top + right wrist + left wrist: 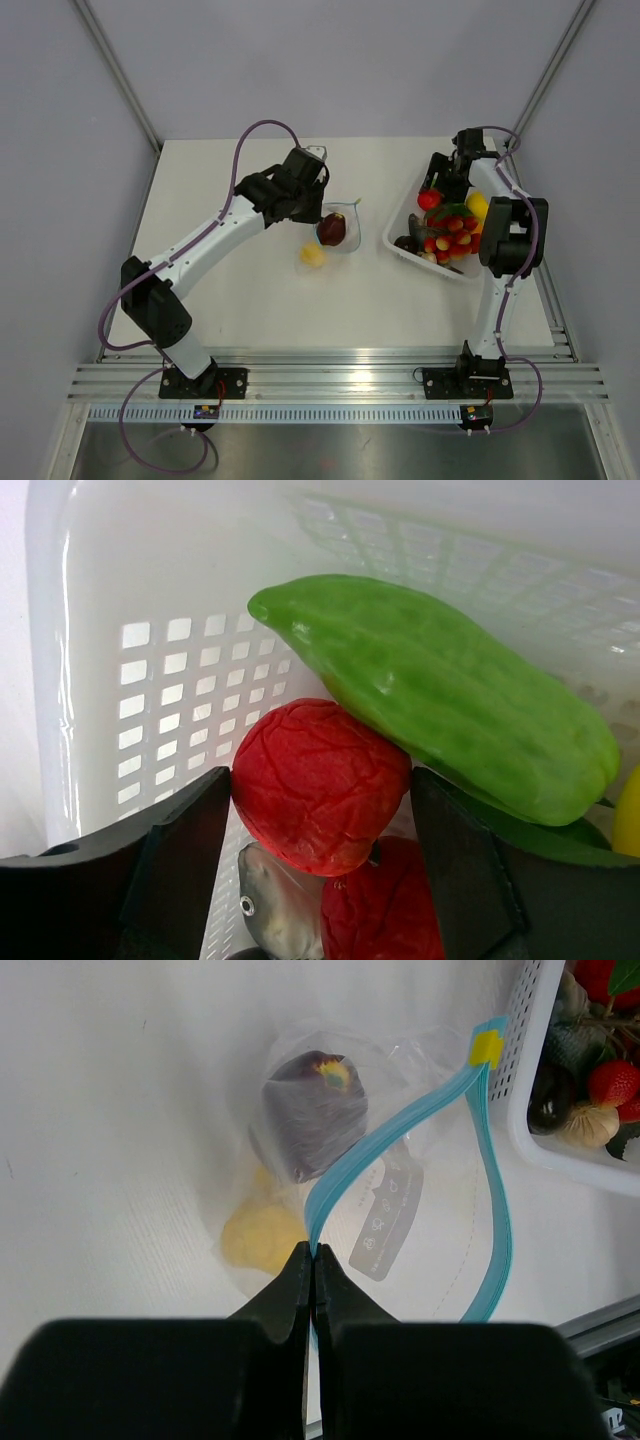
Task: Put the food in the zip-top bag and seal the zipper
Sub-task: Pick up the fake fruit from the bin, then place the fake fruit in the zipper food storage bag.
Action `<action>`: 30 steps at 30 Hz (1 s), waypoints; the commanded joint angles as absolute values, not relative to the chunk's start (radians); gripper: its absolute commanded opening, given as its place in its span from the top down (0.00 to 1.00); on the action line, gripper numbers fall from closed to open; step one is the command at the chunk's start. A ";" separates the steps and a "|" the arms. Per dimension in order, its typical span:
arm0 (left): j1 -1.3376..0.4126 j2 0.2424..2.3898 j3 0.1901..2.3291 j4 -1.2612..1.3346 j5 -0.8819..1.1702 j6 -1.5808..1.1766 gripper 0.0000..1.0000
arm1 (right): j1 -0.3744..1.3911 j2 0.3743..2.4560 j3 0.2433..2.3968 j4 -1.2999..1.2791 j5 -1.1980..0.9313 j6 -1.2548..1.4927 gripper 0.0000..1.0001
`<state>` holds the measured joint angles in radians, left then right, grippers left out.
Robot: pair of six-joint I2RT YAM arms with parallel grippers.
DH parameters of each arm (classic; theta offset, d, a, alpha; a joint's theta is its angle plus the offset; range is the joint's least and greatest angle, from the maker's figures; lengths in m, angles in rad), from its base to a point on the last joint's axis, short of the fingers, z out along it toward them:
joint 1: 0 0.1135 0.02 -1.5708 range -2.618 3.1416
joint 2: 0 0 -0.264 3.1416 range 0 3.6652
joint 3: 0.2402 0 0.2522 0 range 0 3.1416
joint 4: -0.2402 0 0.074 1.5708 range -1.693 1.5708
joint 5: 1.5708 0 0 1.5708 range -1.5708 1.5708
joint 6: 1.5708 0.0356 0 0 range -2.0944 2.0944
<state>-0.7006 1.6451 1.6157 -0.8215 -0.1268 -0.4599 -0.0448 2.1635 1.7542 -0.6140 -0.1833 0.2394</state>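
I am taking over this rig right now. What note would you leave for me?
Left gripper: shut on the zipper, holding the mouth of the zip-top bag open.
Right gripper: in the white basket, jaws either side of a red fruit; grip unclear.
Done: maroon piece in the bag. Yellow piece beside or under it, unclear.
To do: bag more food, seal the zipper.

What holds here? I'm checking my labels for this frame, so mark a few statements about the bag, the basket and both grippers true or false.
The left gripper is shut on the zipper. True.
The zip-top bag is empty. False: a dark maroon toy fruit lies inside.
The right gripper straddles a red toy fruit in the white basket. True.
The zipper is sealed. False: its two strips stand apart.
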 commanded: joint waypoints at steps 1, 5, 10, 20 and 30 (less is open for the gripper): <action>-0.695 1.649 1.663 -0.802 -0.117 -0.451 1.00 | -0.046 2.158 1.750 -0.537 -0.198 0.244 0.23; -0.695 1.652 1.661 -0.802 -0.112 -0.454 1.00 | -0.048 2.131 1.723 -0.519 -0.187 0.258 0.40; -0.695 1.669 1.664 -0.790 -0.083 -0.462 1.00 | -0.052 2.027 1.645 -0.483 -0.176 0.287 0.54; -0.695 1.767 1.736 -0.738 0.029 -0.500 1.00 | -0.055 1.819 1.537 -0.477 -0.138 0.337 0.62; -0.695 1.855 1.772 -0.695 0.115 -0.525 1.00 | -0.055 1.585 1.401 -0.505 -0.167 0.400 0.65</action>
<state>-0.7006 1.8427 1.7264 -0.7521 0.0574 -0.5163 -0.0525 1.6871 1.4338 -0.5114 -0.1516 0.3622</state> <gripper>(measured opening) 0.008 0.698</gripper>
